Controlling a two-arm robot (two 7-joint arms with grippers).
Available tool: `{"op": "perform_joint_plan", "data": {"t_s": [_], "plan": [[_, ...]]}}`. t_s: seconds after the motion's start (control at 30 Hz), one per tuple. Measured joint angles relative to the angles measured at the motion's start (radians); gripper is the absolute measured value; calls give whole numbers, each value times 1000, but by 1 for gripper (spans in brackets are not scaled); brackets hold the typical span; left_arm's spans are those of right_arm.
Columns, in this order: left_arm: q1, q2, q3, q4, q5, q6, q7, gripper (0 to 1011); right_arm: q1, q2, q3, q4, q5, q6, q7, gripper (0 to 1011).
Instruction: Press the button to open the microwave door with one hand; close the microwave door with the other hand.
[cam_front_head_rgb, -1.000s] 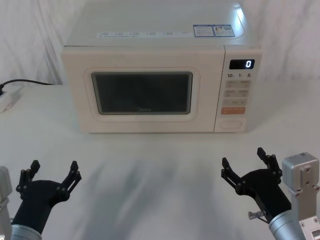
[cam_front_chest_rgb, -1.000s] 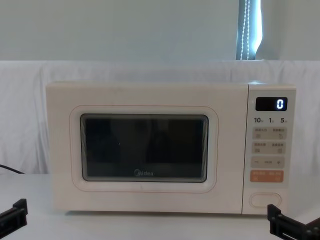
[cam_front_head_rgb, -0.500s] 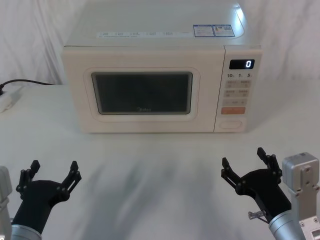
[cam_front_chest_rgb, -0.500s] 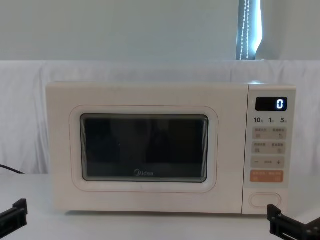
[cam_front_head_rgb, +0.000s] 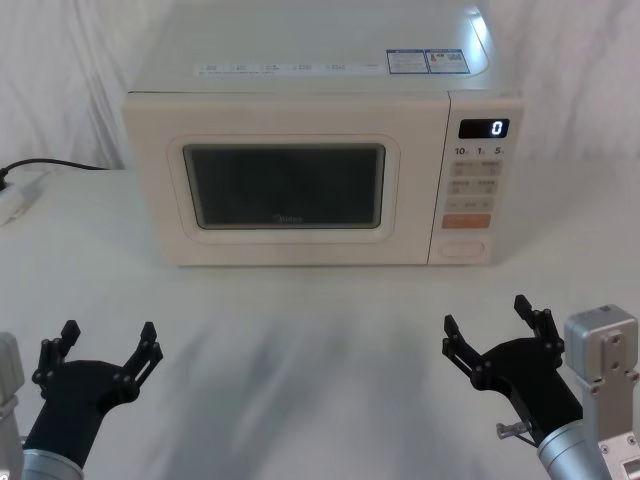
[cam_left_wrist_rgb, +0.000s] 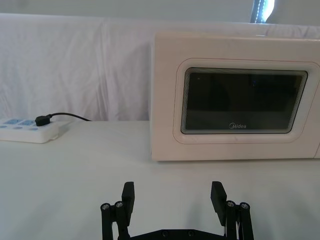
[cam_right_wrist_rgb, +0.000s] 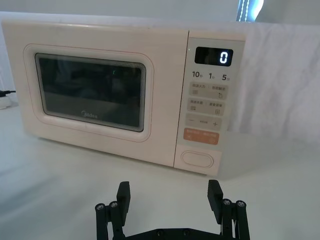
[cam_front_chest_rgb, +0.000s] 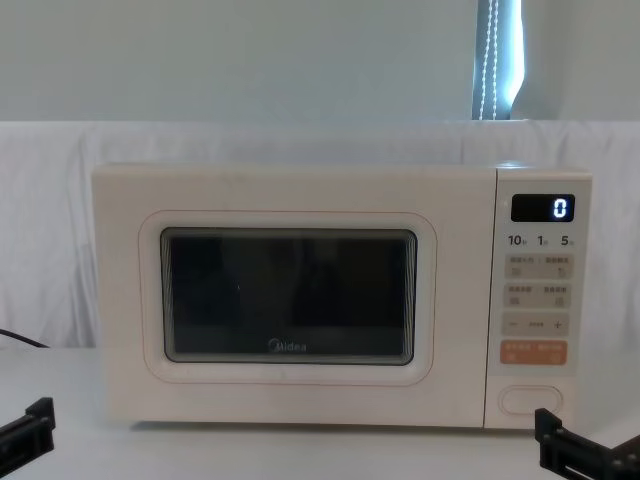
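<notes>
Both pincers wait spread wide and holding nothing: the right gripper (cam_front_head_rgb: 496, 322) hangs low over the table in front of the control panel, well short of it, and the left gripper (cam_front_head_rgb: 106, 340) sits just as far back on the other side, facing the hinge end of the oven. From the right wrist view the button (cam_right_wrist_rgb: 197, 159) lies straight ahead of the open right fingers (cam_right_wrist_rgb: 123, 192), at the bottom of the panel, just under the orange key (cam_right_wrist_rgb: 201, 136) and below the lit display (cam_right_wrist_rgb: 213, 56) reading zero. To its left the microwave door (cam_front_head_rgb: 285, 190) is shut flush with the microwave (cam_front_head_rgb: 300, 80) body, its dark window unbroken. My judgement is that nothing of the task is done yet and the press comes first. The main risk is aim: the orange key sits so close above the button that a tip arriving slightly high would hit it instead and perhaps start the oven. Spread fingers make this worse, since neither tip lies on the gripper's centre line; one could land on the button while the other strikes the panel edge or misses past the casing. A hard push might also slide the oven back on the white table (cam_front_head_rgb: 320, 350). The door will likely swing out toward the left gripper's side, so that arm could be struck if it advances early. A power strip (cam_left_wrist_rgb: 27, 131) with a black cable lies far to the left, out of the way.
</notes>
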Motion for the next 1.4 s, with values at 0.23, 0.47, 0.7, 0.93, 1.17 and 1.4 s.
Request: {"op": "perform_joint_plan", "data": {"t_s": [0.23,0.47,0.7,0.93,1.17,1.4], "plan": [[0,0,0,0,0,0,0,1001,0,0,0,0,0,0,0,1002],[0,0,0,0,0,0,0,1001,0,0,0,0,0,0,0,970],[0,0,0,0,0,0,0,1001,0,0,0,0,0,0,0,800],[0,0,0,0,0,0,0,1001,0,0,0,0,0,0,0,593],[0,0,0,0,0,0,0,1001,0,0,0,0,0,0,0,410],[0,0,0,0,0,0,0,1001,0,0,0,0,0,0,0,185]]}}
